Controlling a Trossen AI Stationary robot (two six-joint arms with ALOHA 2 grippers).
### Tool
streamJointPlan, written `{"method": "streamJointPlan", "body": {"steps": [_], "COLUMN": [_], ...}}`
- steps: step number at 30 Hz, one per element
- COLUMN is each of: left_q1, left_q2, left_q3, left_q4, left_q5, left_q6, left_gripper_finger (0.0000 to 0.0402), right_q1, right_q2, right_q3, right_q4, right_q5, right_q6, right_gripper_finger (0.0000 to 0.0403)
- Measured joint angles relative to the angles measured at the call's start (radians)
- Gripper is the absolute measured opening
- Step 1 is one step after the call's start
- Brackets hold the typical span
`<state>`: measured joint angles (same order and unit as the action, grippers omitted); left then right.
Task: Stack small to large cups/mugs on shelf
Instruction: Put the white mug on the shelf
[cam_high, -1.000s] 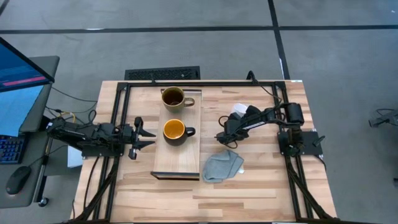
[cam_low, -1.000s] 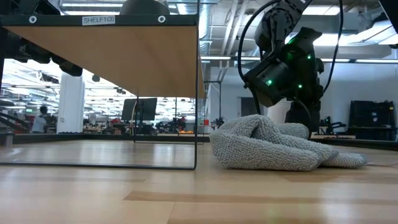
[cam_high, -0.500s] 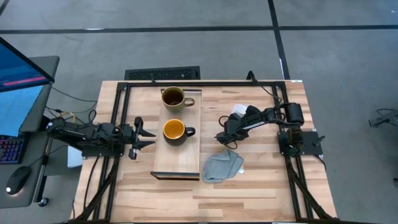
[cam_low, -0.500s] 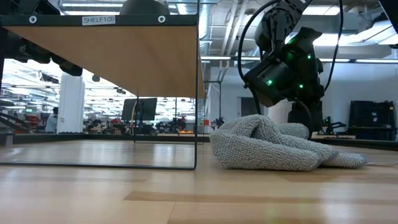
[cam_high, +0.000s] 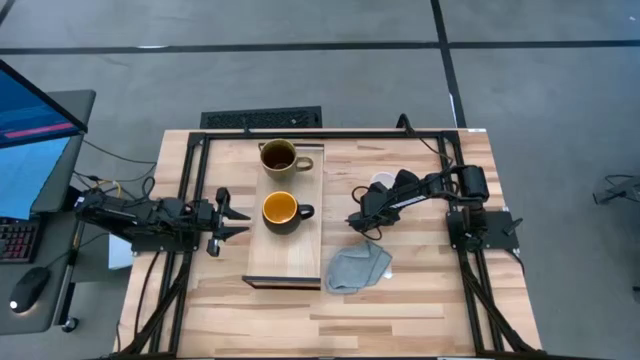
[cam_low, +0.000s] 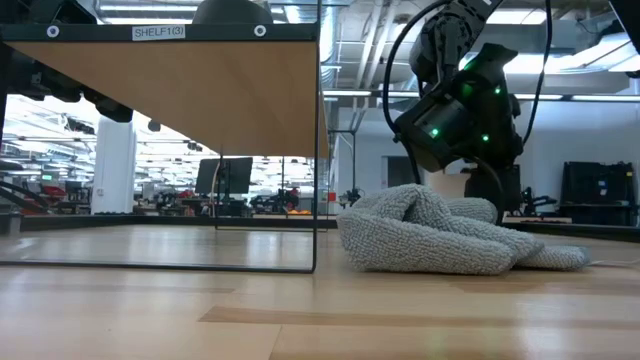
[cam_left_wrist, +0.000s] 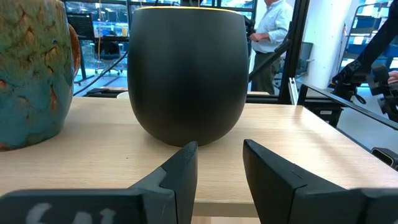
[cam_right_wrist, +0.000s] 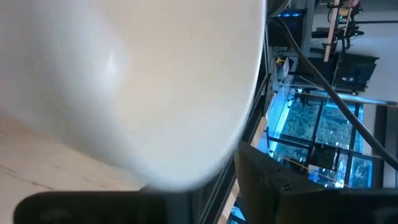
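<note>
Grey cloth (cam_high: 358, 267) lies just beside the right pincer (cam_high: 352, 221), grip unclear, near the shelf (cam_high: 287, 268).

floor (cam_high: 300, 70): grey, dark seams | left: desk, blue monitor (cam_high: 30, 110) | beyond: bright hall, ceiling lights (cam_low: 150, 12)

Two mugs (cam_high: 279, 157) on the shelf (cam_high: 285, 255), grey cloth (cam_high: 358, 267) beside it, arms at either side.
</note>
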<state>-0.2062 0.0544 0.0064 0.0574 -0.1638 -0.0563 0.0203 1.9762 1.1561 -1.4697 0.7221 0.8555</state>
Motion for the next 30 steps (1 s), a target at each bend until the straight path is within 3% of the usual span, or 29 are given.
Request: {"method": "streamJointPlan", "body": {"steps": [12, 30], "left_q1": [0.0, 0.0], "left_q2": [0.0, 0.0], "left_q3": [0.0, 0.0], "left_q4": [0.0, 0.0], "left_q5": [0.0, 0.0], "left_q6": [0.0, -0.006], "left_gripper_finger": [0.0119, 0.0119], "right_q1": [0.061, 0.156], "right_q2": [0.0, -0.012], "right_q3": [0.023, 0.244], "right_q4": [-0.101, -0.099], "right_q5": [-0.025, -0.048], "right_q6": [-0.019, -0.074], "right_gripper_finger": [0.0113, 0.0113]}}
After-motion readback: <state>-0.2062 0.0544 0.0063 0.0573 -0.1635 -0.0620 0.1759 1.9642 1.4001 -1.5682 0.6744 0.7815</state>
